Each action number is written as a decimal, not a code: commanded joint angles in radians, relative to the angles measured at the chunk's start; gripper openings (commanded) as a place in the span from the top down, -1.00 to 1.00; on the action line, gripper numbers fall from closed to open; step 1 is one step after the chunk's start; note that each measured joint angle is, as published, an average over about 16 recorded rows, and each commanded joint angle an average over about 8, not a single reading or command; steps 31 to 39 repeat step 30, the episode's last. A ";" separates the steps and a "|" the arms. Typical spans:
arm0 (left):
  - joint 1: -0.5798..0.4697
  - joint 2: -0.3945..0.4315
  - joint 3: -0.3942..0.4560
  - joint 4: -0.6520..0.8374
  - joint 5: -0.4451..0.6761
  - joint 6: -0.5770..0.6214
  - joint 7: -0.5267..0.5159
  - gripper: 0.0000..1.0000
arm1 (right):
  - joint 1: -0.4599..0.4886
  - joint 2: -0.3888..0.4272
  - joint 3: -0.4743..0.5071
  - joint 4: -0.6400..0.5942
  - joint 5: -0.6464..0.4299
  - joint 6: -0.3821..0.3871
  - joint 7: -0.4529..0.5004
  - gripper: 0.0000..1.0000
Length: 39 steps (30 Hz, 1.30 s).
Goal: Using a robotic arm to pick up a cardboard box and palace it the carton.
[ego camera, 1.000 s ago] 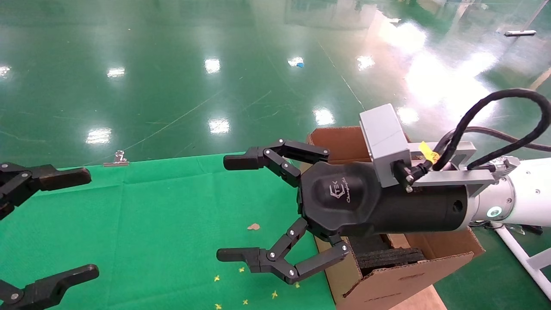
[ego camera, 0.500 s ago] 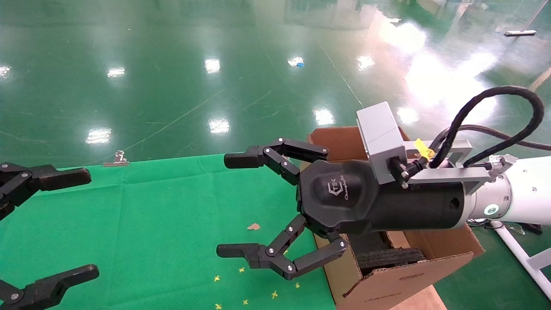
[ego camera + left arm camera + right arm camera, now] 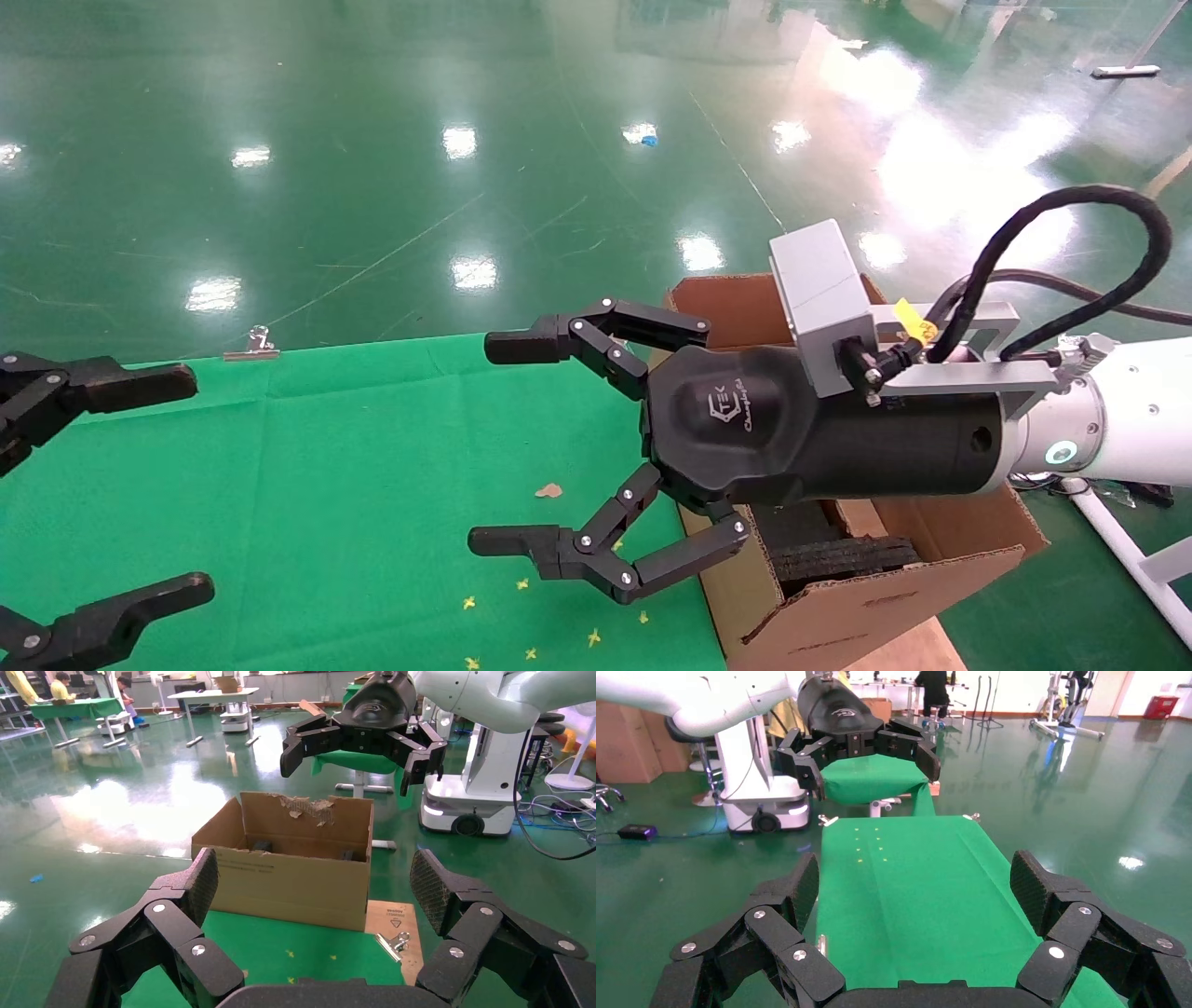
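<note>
My right robotic arm (image 3: pixel 1108 438), white with a green-lit ring, reaches in from the right. Its gripper (image 3: pixel 501 445) is open and empty, held above the green cloth just left of the carton (image 3: pixel 866 606). The carton is large and brown, with upright flaps and black foam blocks (image 3: pixel 843 556) inside. It also shows in the left wrist view (image 3: pixel 295 874), with a torn far edge. My left gripper (image 3: pixel 186 483) is open and empty at the left edge. The small cardboard box is out of view.
A green cloth (image 3: pixel 326 466) covers the table. On it lie a small brown scrap (image 3: pixel 549 490) and several yellow marks (image 3: pixel 526 615). A metal binder clip (image 3: pixel 251 347) holds the cloth's far edge. Beyond it is glossy green floor.
My right arm has shifted very slightly to the left, gripper still open. The left gripper has not moved.
</note>
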 commanded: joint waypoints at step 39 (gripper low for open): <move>0.000 0.000 0.000 0.000 0.000 0.000 0.000 -1.00 | 0.002 0.000 -0.002 -0.002 -0.001 0.001 0.001 -1.00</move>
